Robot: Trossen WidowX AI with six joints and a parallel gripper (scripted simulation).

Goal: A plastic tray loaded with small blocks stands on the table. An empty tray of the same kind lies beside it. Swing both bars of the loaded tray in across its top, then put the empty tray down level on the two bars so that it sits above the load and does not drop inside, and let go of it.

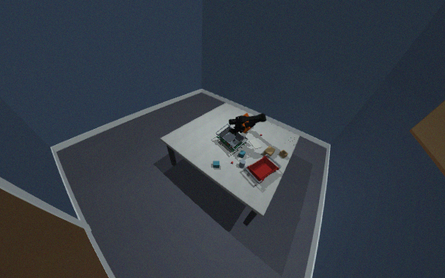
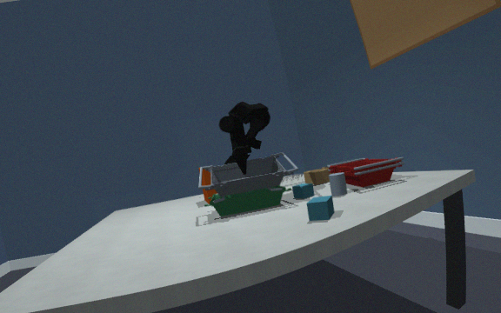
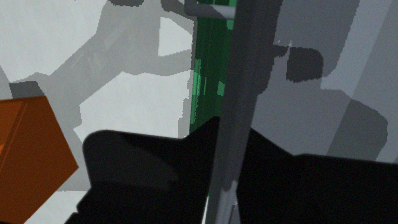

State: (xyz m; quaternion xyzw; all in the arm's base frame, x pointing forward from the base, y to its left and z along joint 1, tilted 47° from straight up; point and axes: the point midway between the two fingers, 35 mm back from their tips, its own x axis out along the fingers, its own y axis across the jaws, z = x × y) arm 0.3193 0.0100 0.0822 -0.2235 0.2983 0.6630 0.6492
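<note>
The loaded tray is green and stands on the table; its load and most of its bars are hidden. The empty grey tray is right above it, roughly parallel to its rim; whether they touch or rest on bars is unclear. The grey tray's own wire bars stand out at its ends. My gripper is shut on the grey tray's long side wall. In the wrist view a grey bar crosses the green tray; which tray it belongs to is unclear.
A red tray with grey bars stands at the far end. Between are a teal cube, another teal cube, a grey cylinder and tan blocks. An orange object is beside the trays.
</note>
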